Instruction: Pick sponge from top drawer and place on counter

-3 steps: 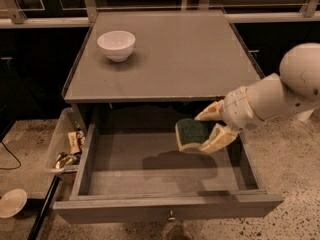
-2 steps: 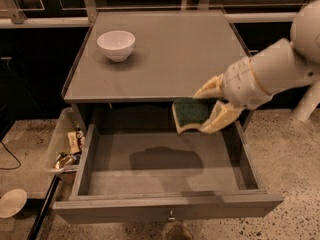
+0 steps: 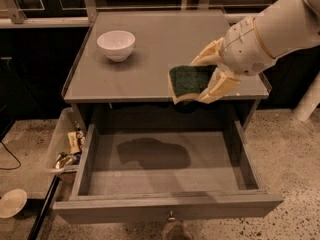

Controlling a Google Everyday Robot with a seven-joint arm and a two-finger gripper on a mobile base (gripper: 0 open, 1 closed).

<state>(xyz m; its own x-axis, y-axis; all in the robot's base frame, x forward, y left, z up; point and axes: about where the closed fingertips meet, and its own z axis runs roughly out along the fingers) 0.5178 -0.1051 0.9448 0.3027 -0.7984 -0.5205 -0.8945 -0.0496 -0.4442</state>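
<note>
Over the front edge of the bench, my end effector pinches the one sponge, its right end hidden behind my fingers. My arm is cut off at the right. Below, the top drawer stands open. One white bowl sits at the bench's back left, and a bin of indistinct clutter stands left of the drawer.

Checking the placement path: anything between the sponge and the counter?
Nothing visible. The claw, shut on the sponge, hangs over the front edge of the counter, right of centre; the grey top behind it is bare. The white bowl sits back left, well off that path.
</note>
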